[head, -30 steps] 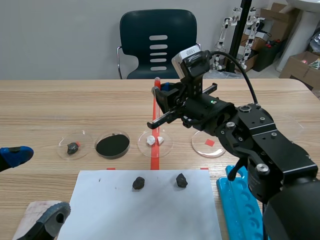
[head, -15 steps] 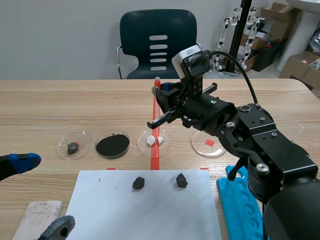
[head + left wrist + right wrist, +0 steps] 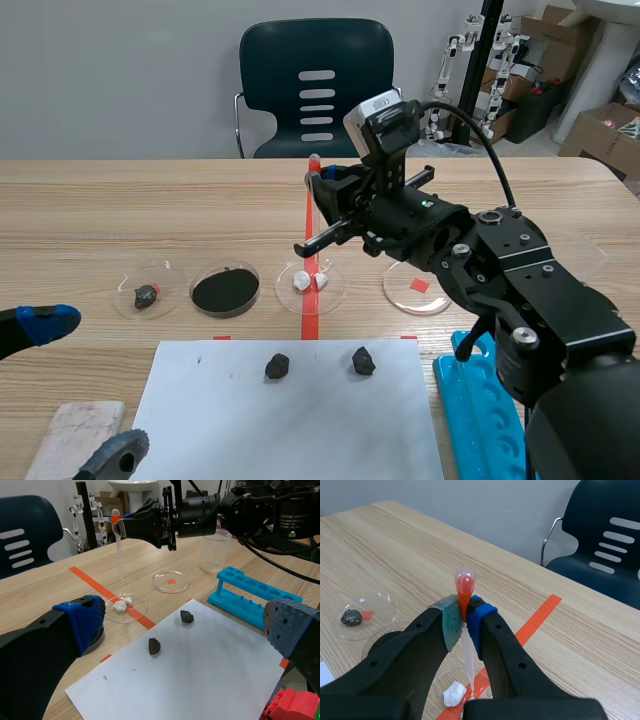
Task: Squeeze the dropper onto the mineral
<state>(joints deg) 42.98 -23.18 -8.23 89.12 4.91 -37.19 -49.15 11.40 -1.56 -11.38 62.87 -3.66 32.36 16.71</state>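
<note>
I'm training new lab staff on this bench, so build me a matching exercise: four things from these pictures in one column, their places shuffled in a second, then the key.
Things
1. dropper
2. white mineral pieces
3. two dark stones
4. blue tube rack

Places
A. lying on the white paper
B. in a clear dish below the dropper's tip
C. pinched between the right gripper pads
D. standing beside the paper

Pairs: 1-C, 2-B, 3-A, 4-D.
</note>
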